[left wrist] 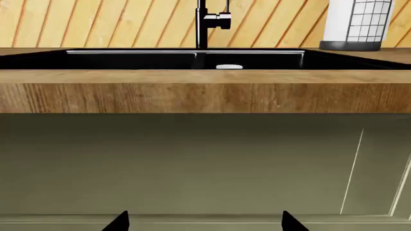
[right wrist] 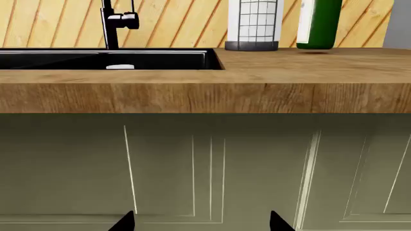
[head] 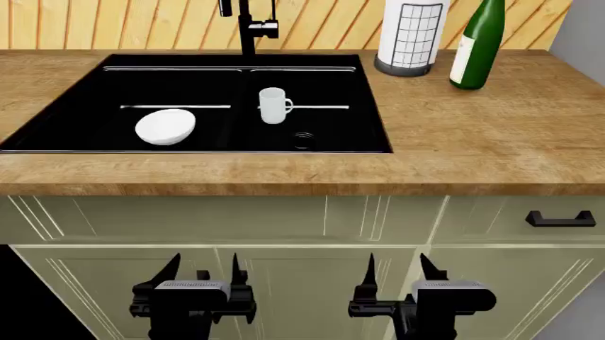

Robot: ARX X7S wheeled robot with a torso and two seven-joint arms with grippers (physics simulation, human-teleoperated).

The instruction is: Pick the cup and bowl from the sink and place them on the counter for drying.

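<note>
In the head view the white cup (head: 273, 105) stands upright in the black sink (head: 57, 127), handle to the right. The white bowl (head: 166, 126) lies in the basin to its left, tipped a little. Only the cup's rim (left wrist: 229, 67) (right wrist: 120, 67) shows over the sink edge in both wrist views. Wood-grain counter (head: 472, 134) surrounds the sink. My left gripper (head: 201, 273) and right gripper (head: 395, 273) hang open and empty below the counter's front edge, facing the cream cabinet doors. Their fingertips show far apart in the left gripper (left wrist: 204, 222) and right gripper (right wrist: 200, 221) wrist views.
A tall black faucet (head: 248, 25) rises behind the sink. A paper-towel roll in a wire holder (head: 410, 35) and a green bottle (head: 477, 44) stand on the counter at the back right. A black drawer handle (head: 560, 219) sits at the right.
</note>
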